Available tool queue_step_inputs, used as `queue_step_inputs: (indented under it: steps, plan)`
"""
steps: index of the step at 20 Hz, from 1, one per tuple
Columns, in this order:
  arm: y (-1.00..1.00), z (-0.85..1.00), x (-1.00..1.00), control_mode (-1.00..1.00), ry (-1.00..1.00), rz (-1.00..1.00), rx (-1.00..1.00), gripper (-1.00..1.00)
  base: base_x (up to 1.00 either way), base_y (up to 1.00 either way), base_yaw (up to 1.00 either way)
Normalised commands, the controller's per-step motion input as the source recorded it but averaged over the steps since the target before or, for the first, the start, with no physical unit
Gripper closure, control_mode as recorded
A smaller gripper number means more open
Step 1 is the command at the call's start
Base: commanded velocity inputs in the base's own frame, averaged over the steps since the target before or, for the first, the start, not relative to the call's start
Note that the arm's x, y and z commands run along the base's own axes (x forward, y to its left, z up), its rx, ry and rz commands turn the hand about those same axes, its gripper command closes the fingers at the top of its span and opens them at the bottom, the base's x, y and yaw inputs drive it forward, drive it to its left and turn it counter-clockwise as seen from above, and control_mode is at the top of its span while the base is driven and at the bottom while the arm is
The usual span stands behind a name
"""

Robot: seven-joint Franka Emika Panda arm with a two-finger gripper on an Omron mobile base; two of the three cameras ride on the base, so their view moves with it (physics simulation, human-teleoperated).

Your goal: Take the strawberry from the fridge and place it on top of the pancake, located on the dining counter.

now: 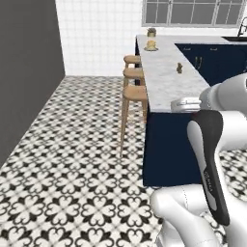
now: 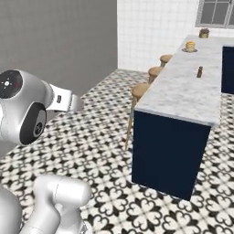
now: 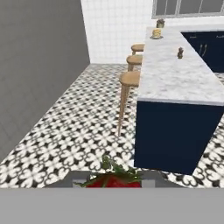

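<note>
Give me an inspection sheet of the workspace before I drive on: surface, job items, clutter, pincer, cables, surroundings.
Surface: dining counter, white-grey marble on a navy base, ahead and to the right.
Job's things: strawberry red with green leaves, at the bottom of the hand view; pancake on its plate at the far end of the counter.
Clutter: small dark item mid-counter; small pot behind the pancake.
Pincer: shut on the strawberry, not yet over the counter.
Cables: nothing seen.
Surroundings: three wooden stools along the counter's left side, patterned floor, grey wall to the left, window at the back.
</note>
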Motion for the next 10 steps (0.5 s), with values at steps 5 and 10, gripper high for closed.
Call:
queue_step_inputs:
  steps: [5,10]
  plan:
    - [0.0,0.0,0.0,1.0,0.0,0.0,0.0,1.0,0.82,1.0,-0.35]
    - [0.0,0.0,0.0,1.0,0.0,0.0,0.0,1.0,0.89,1.0,-0.35]
